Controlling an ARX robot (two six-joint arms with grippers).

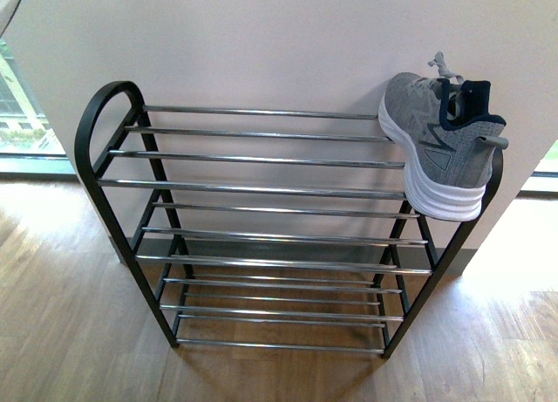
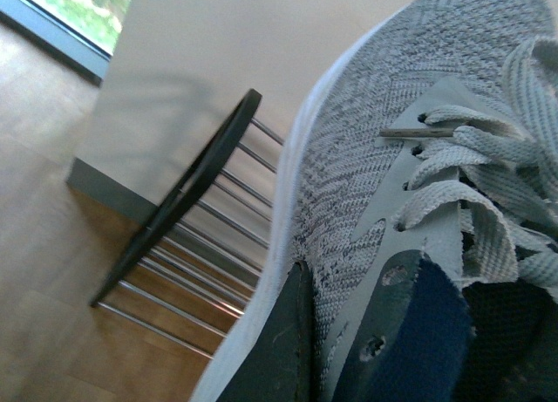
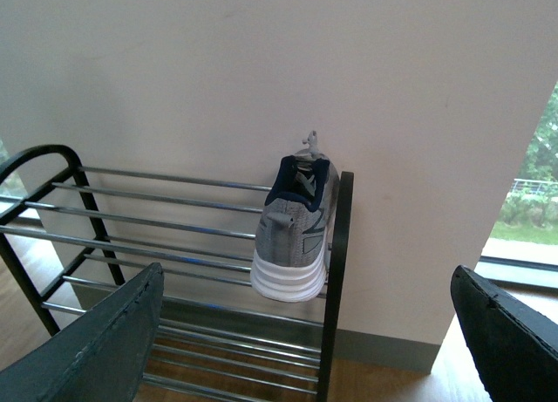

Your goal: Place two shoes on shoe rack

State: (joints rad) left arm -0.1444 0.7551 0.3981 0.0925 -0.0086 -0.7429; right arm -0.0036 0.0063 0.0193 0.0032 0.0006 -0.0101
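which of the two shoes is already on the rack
The shoe at the right end of the top shelf; the other shoe is in the left gripper.

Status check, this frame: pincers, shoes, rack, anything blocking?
Left pincer shut on second sneaker. Right pincer open, empty. First sneaker on top shelf of shoe rack, right end. Nothing seen in the way.

The rack (image 1: 253,187) was black with silver rods. The shoe (image 1: 440,149) at its right end was grey knit with a white sole and navy collar. The second shoe (image 2: 375,158) showed grey zigzag knit.
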